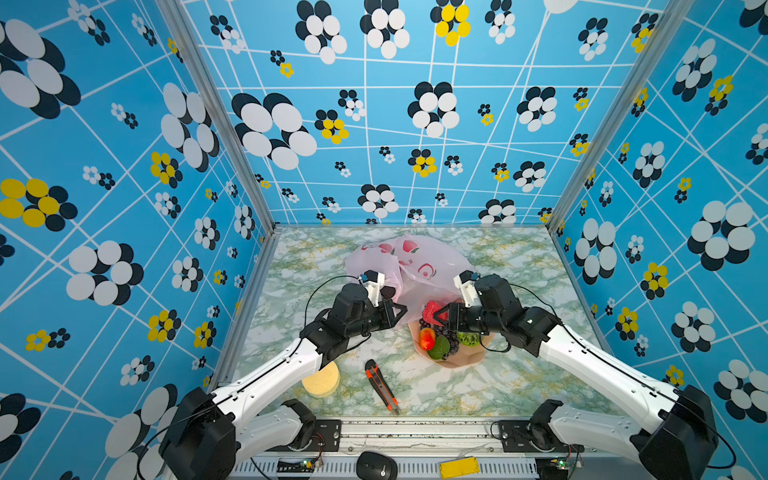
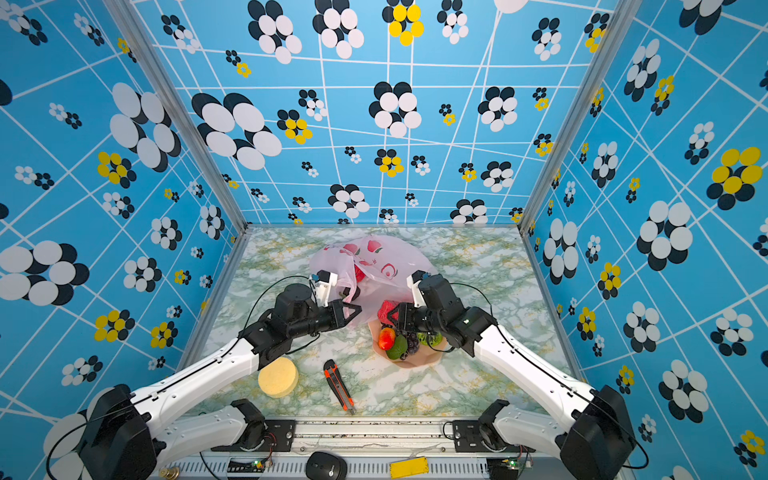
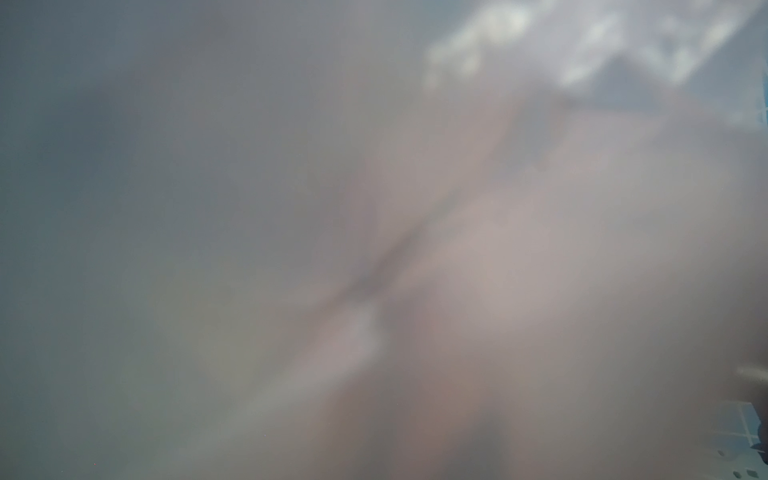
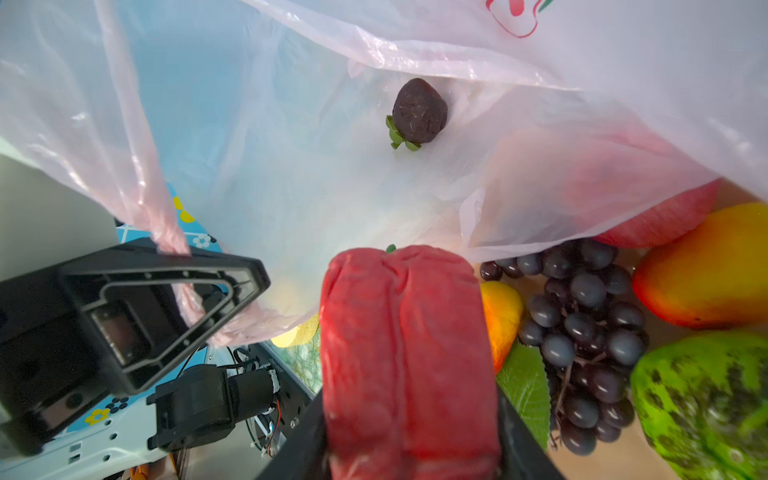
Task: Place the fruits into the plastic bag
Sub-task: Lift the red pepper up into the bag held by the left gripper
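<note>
Left wrist view blurred; my right wrist view shows a dark strawberry [image 4: 419,112] in the plastic bag [image 4: 291,166], grapes [image 4: 582,311] in the bowl [image 1: 461,361]; right gripper [image 1: 436,316] clasps a red fruit [image 4: 409,353], left gripper [image 1: 402,311] pinches the bag.

We had before us a robotics lab test cell rather than a home: printed blue flower-pattern walls [image 1: 124,166] on aluminium frame posts [image 1: 216,112] boxed in a marble-look tabletop [image 1: 540,257]. A left arm [image 1: 270,374] and a right arm [image 1: 602,370] were bolted to a metal rail [image 1: 415,428], with a computer mouse [image 1: 376,466] beside it.
</note>
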Available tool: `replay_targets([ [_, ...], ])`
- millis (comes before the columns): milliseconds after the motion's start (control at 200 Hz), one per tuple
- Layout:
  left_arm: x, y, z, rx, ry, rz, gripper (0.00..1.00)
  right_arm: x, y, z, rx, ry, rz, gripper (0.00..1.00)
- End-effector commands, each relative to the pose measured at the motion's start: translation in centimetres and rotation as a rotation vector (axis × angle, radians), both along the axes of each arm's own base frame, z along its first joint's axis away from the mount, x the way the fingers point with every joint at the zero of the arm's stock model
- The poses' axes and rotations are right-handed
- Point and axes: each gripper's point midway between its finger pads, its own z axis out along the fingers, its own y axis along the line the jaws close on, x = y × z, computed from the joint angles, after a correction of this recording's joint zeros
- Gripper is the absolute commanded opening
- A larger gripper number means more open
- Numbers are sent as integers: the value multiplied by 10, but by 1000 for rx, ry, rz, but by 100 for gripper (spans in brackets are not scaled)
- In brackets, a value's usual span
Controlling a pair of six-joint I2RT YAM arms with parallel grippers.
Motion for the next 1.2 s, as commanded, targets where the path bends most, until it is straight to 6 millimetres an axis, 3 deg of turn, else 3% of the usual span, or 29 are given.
replay_targets([
  [0, -4, -3, 1, -11, -6, -16, 0, 17, 18, 19, 69, -42, 15, 40],
  [330, -6, -4, 1, -17, -6, -26, 0, 53, 53, 7, 52, -34, 60, 40],
  [635, -8, -10, 1, -20, -10, -49, 0, 93, 73, -25, -11, 11, 10, 40],
  [865, -8, -13, -2, -20, -5, -60, 0, 128, 62, -42, -109, -45, -107, 40],
  [1195, -6, -16, -5, -10, 0, -66, 0, 177, 19, -46, -263, -171, -287, 41],
])
